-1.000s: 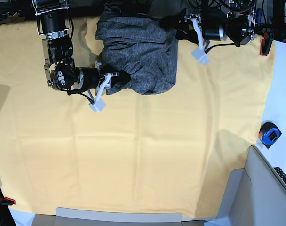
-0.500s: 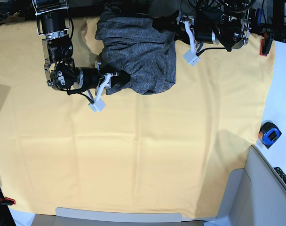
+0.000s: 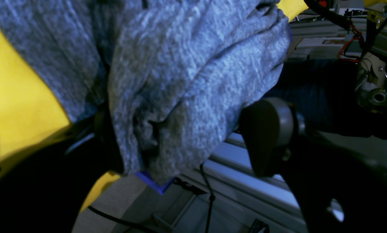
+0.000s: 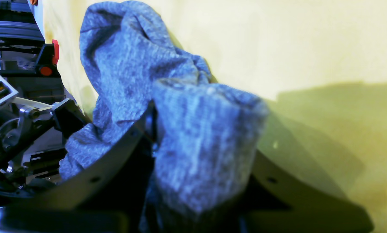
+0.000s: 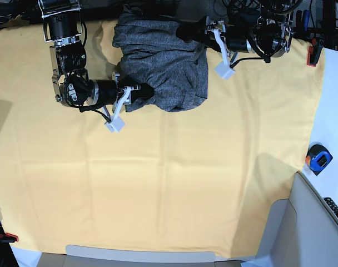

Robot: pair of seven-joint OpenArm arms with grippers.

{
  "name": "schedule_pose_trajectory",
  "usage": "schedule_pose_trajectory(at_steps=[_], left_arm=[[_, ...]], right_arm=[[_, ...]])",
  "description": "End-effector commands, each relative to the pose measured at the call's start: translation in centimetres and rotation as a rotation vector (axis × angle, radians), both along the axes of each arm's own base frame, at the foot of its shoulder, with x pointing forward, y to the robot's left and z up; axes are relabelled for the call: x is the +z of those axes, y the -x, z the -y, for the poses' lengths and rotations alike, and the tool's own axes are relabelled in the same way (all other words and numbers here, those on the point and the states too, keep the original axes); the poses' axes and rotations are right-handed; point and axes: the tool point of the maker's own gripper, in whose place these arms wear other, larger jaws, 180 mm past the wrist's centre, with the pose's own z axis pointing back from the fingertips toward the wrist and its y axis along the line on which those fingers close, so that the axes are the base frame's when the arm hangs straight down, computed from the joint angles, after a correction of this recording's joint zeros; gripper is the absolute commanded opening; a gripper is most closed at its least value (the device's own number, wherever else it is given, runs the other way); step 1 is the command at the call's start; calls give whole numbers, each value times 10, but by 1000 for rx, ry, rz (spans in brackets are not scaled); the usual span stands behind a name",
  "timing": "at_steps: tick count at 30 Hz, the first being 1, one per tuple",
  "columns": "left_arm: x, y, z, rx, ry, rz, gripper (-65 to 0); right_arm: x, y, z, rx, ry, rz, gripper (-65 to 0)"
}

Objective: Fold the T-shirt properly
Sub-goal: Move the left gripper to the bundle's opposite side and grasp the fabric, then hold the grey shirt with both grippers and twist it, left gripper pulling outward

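Grey knit is bunched at the far edge of the worktop (image 5: 174,183), so the shirt (image 5: 163,67) must be spread flat before any fold is made; a sleeve or hem is best gripped near its edge and drawn outward, low over the yellow cloth (image 5: 213,167). The right claw (image 5: 140,92) is pinched on the shirt's near-left edge. The left claw (image 5: 187,29) is spread wide at the shirt's far-right corner; cloth lies between its jaws, ungripped.
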Motion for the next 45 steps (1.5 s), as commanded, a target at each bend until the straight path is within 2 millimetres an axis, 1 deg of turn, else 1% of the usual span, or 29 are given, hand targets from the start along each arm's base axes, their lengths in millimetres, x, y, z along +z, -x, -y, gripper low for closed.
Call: schedule_pose_trajectory(at_steps=[1,2,4,6,11,14,24,28,34,35,37,39,42,44,45], left_arm=[[-7,3,-1,11,-18,-33,-134],[-12,5,0,23,-13,-58,-136],[-23,9,-8,64,-17,-110,-135],[-32,14,-8,86,-11,-152,-135],[-45,22,-11,103,-17,-211,-134],[-46,17,-11,104,-17,-206,-134],[-45,16,-11,101,-15,-200,-135],[-45,16,-11,101,-15,-200,-168],[-45,14,-11,103,-12,-197,-172],[-45,14,-11,103,-11,-197,-184],[-44,14,-10,104,-8,-197,-238],[-44,12,-10,104,-9,-192,-315],[-42,4,-8,103,-6,-173,-438],[-42,3,-8,104,-7,-172,-505],[-42,3,-8,102,-6,-173,-527]], right_arm=[[-16,15,5,23,58,-58,-622],[-16,15,5,23,58,-58,-622],[-16,15,4,25,58,-58,-622],[-16,15,4,25,58,-58,-622],[-20,15,9,29,96,-56,-622],[-21,16,8,31,96,-56,-622],[-20,15,9,28,96,-55,-622],[-20,15,9,28,96,-55,-622],[-20,15,9,28,96,-55,-622],[-20,15,9,28,96,-55,-622],[-21,15,9,28,98,-55,-622],[-21,15,9,28,98,-55,-622],[-20,15,9,28,98,-54,-622],[-20,15,9,28,98,-54,-622],[-20,15,10,29,100,-55,-622]])
